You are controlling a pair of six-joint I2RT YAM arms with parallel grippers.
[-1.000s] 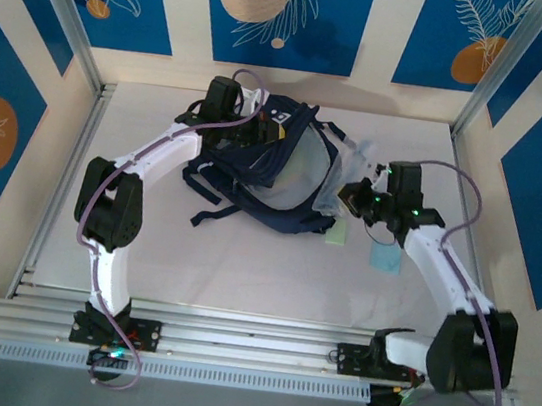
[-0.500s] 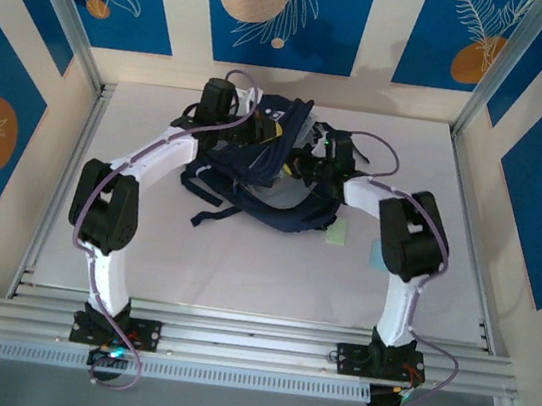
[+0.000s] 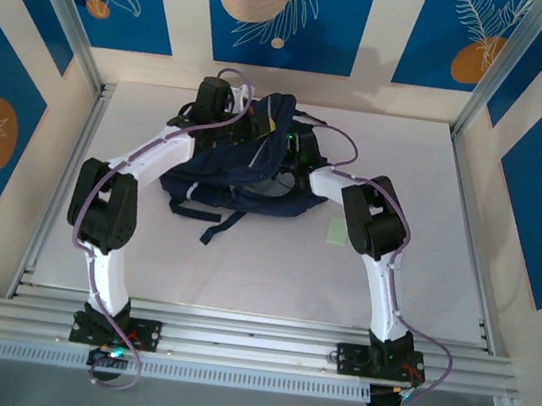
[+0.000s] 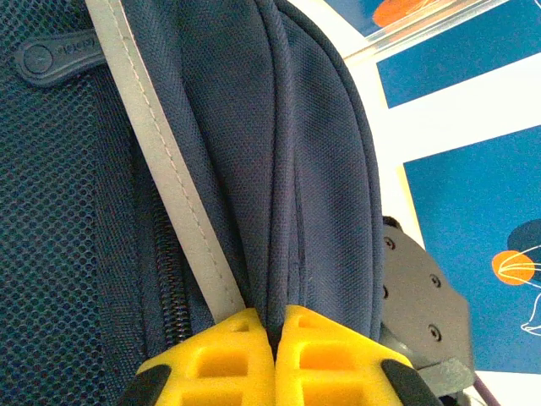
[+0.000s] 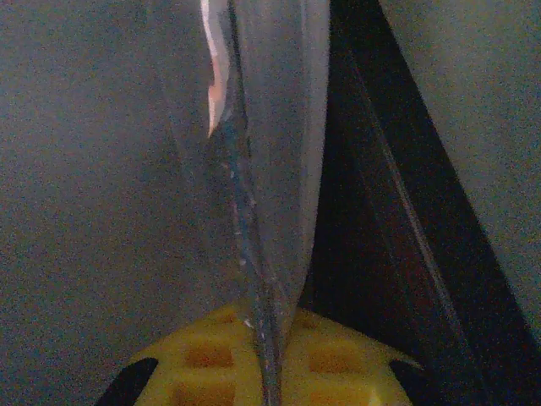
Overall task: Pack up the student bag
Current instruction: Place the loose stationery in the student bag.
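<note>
The student bag point(image 3: 245, 174), dark navy with a light grey stripe point(image 4: 161, 169), lies at the back middle of the table with its opening toward the right arm. My left gripper point(image 3: 267, 127) is at the bag's top edge. In the left wrist view the yellow fingers of the left gripper point(image 4: 275, 317) are shut on a fold of the bag's navy rim point(image 4: 321, 169). My right arm point(image 3: 370, 217) reaches into the opening. In the dim right wrist view my right gripper point(image 5: 266, 317) is shut on a clear plastic sleeve point(image 5: 262, 169), with grey lining to the left.
A pale green note point(image 3: 337, 231) lies on the white table right of the bag. Black straps point(image 3: 210, 217) trail from the bag toward the front. Metal frame posts and patterned walls close in the table on three sides.
My right arm has swung left from the table's right side and pushed the clear sleeve into the bag. The bag has slid left and flattened. The left gripper keeps its hold on the rim.
</note>
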